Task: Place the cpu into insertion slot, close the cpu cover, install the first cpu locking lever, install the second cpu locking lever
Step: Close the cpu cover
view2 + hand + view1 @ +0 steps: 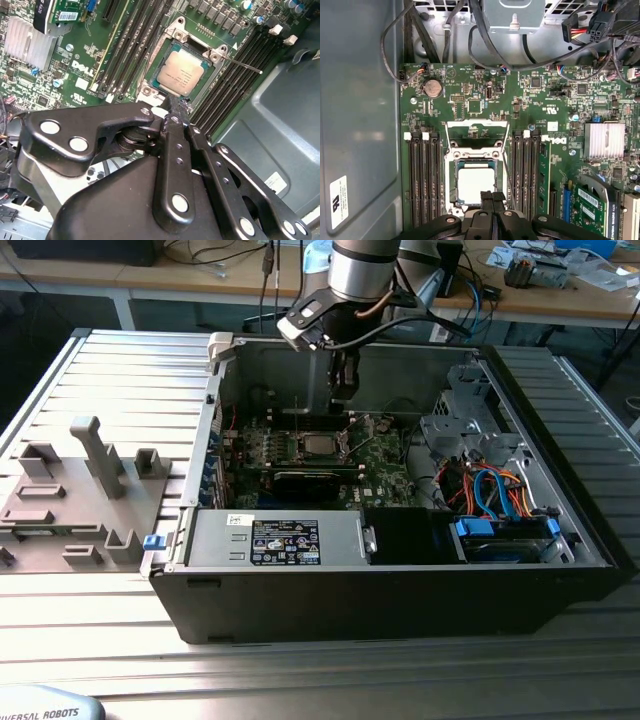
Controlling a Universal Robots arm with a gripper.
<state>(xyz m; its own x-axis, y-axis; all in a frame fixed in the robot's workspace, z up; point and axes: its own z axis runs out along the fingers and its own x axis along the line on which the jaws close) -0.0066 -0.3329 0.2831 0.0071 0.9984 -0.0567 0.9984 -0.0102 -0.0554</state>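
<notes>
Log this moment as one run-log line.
cpu: lying in insertion slot | cpu cover: open, swung up | claw: shut, empty, tips well above the board

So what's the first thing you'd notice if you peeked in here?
The shiny square cpu, sitting in the insertion slot on the green motherboard. Then the black end effector, its tip well above the board, reaching down into the open computer case.
</notes>
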